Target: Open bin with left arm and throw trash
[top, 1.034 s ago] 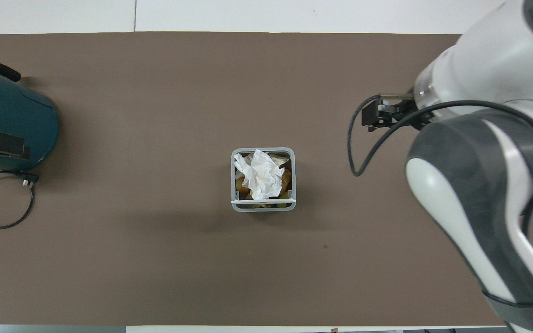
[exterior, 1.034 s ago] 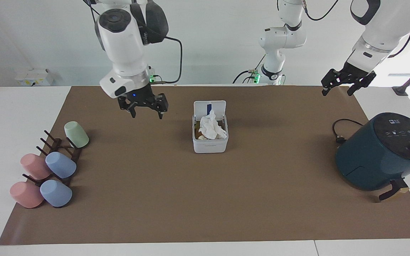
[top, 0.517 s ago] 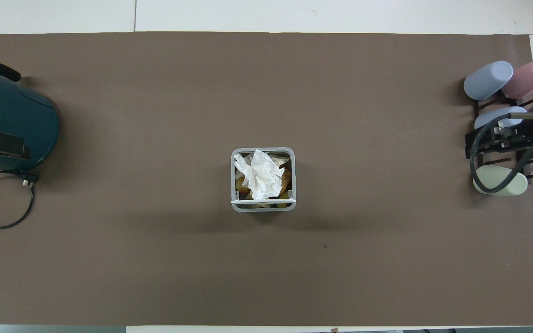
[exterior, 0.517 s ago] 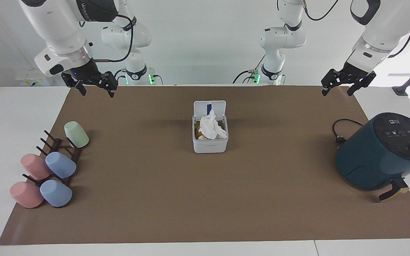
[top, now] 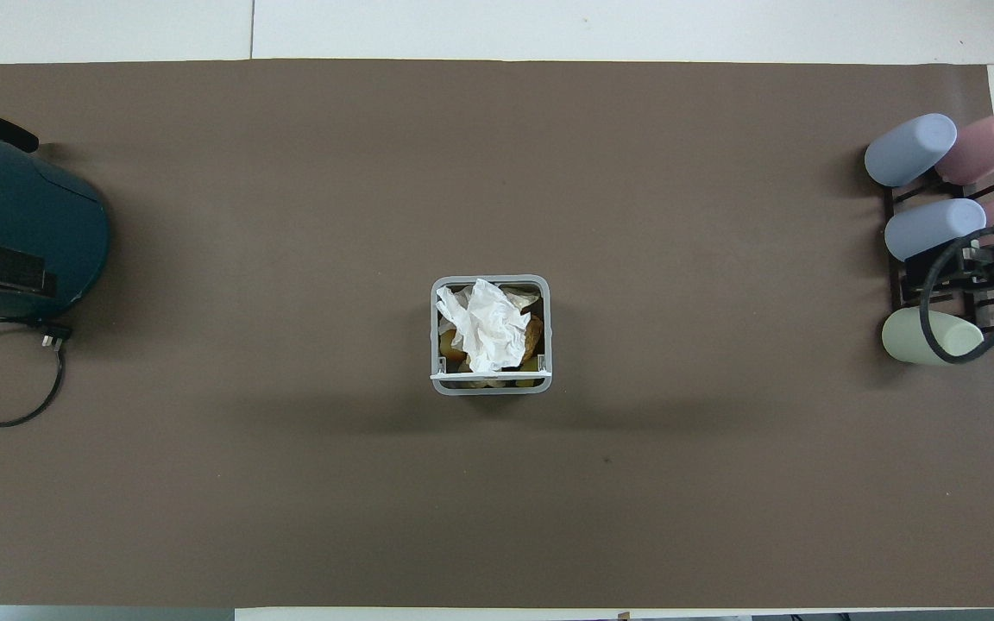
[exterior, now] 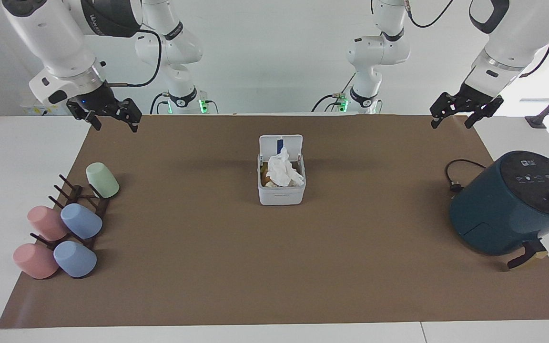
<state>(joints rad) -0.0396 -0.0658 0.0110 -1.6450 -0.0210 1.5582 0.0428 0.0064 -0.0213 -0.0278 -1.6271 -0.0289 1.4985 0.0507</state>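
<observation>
Well, the bin (exterior: 281, 183) stands lid-up, tissue (exterior: 284, 172) inside, midway between the right end effector (exterior: 111, 114) and left end effector (exterior: 460, 110), both open, empty and raised, so nothing remains.

A matt brown paper-like sheet (exterior: 274, 267) covers the smooth white tabletop (exterior: 17, 157). The small square pale grey-white plastic bin (exterior: 281, 194) looks smooth with a soft sheen, its white hinged lid (exterior: 280, 143) likewise. Inside, the crumpled white paper tissue (top: 484, 326) is thin, rough and creased; the tan scraps beneath it (top: 534, 332) may be paper, though they are mostly hidden. The big dark teal air fryer (exterior: 508, 205) has a satin plastic shell. The pastel cups (exterior: 81, 220) look matt and smooth, on a dark wood-like rack (exterior: 72, 195).
</observation>
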